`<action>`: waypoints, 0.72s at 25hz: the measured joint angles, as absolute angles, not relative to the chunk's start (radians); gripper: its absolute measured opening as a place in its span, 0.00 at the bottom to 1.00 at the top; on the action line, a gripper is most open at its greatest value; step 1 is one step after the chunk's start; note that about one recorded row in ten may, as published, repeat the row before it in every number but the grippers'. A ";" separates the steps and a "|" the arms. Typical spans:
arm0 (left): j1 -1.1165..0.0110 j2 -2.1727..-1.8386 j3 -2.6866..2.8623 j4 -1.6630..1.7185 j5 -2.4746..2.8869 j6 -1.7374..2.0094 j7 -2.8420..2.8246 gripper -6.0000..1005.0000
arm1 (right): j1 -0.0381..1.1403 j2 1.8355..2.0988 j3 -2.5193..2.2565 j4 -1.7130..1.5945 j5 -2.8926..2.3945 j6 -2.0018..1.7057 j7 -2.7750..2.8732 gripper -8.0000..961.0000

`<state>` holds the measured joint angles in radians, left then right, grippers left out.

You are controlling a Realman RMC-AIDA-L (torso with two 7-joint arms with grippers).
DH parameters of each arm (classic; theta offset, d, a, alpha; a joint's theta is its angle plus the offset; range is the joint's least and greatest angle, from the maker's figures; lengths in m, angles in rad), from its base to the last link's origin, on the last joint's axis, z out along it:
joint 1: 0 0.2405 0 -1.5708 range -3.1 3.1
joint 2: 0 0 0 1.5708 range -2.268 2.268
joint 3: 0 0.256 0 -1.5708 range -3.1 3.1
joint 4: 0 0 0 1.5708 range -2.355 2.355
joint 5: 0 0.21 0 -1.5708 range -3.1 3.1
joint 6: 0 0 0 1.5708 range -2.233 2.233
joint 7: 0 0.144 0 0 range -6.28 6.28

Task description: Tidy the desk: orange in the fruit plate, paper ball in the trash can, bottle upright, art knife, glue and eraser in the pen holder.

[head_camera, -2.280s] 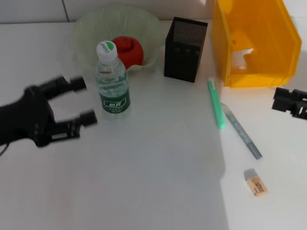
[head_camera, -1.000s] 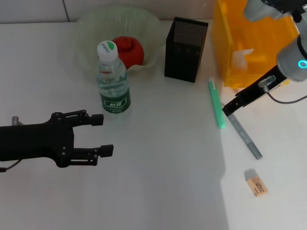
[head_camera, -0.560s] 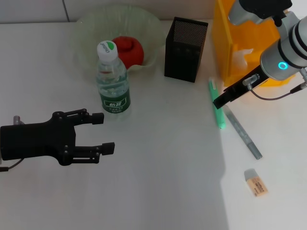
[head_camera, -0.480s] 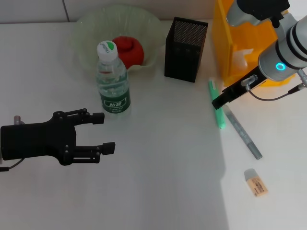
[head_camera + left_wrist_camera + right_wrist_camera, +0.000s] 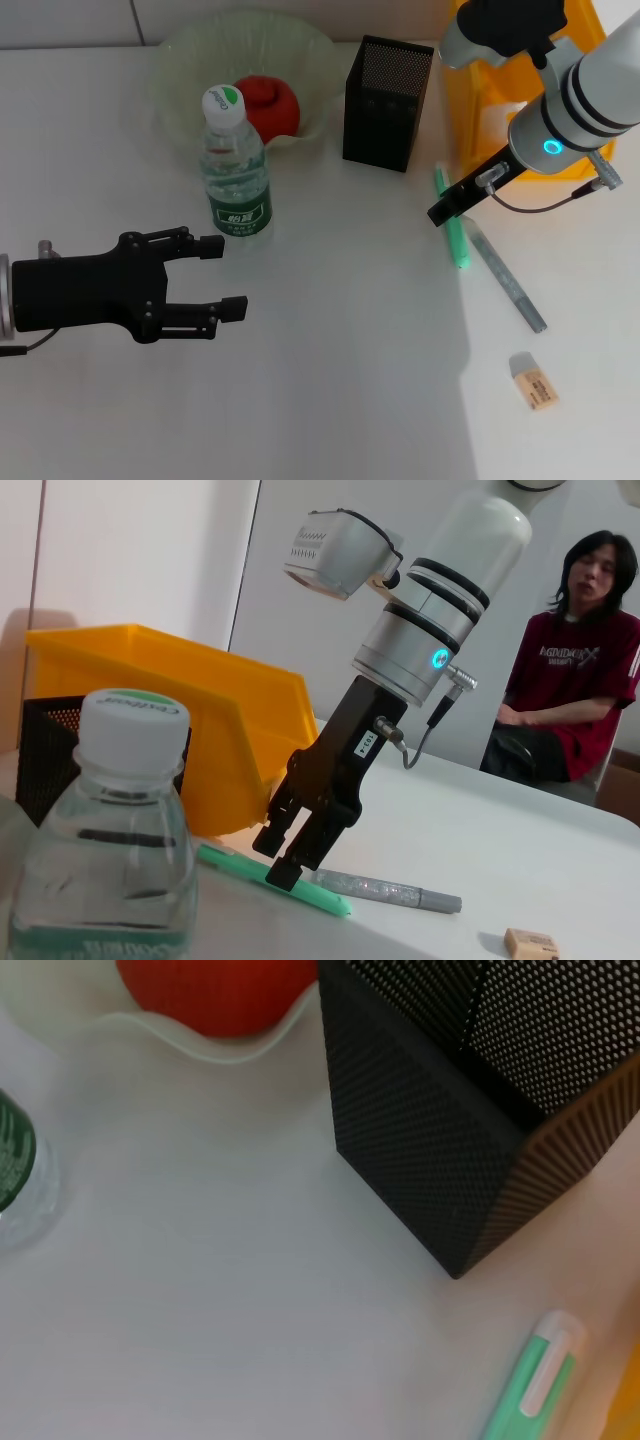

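Trash can (image 5: pixel 480 110): yellow-orange, back right of the desk.
Fruit plate (image 5: pixel 190 50): back left, orange (image 5: pixel 268 104) inside.
Left gripper (image 5: pixel 220 278): fingers spread apart, holding nothing, low over the desk in front of the bottle.
Right gripper (image 5: pixel 442 211): tip just above the green art knife's upper end; fingers apart.
Pen holder (image 5: pixel 386 103): between plate and can.
Bottle (image 5: pixel 235 170): upright, before the plate.
Green art knife (image 5: pixel 453 220); grey glue pen (image 5: pixel 505 275) beside it.
Eraser (image 5: pixel 532 380): front right, alone.
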<state>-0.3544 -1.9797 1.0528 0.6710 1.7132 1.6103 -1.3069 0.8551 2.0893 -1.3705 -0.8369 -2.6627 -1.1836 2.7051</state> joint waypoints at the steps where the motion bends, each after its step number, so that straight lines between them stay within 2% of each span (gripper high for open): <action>1: -0.355 -1.981 1.052 0.671 1.714 1.610 -1.307 0.86 | 0.861 2.089 -1.374 -0.828 -2.663 -1.179 2.708 0.65; 5: -0.359 -1.981 1.052 0.672 1.714 1.603 -1.307 0.86 | 0.887 2.089 -1.377 -0.779 -2.663 -1.148 2.712 0.53; 10: -0.365 -1.982 1.052 0.672 1.715 1.598 -1.308 0.86 | 0.909 2.089 -1.380 -0.753 -2.663 -1.133 2.713 0.33; 18: -0.378 -1.985 1.052 0.671 1.715 1.583 -1.309 0.86 | 0.911 2.089 -1.381 -0.750 -2.663 -1.136 2.714 0.32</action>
<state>-0.3776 -1.9854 1.0523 0.6713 1.7151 1.5829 -1.3094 0.9111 2.0892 -1.3806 -0.7499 -2.6627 -1.1355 2.7137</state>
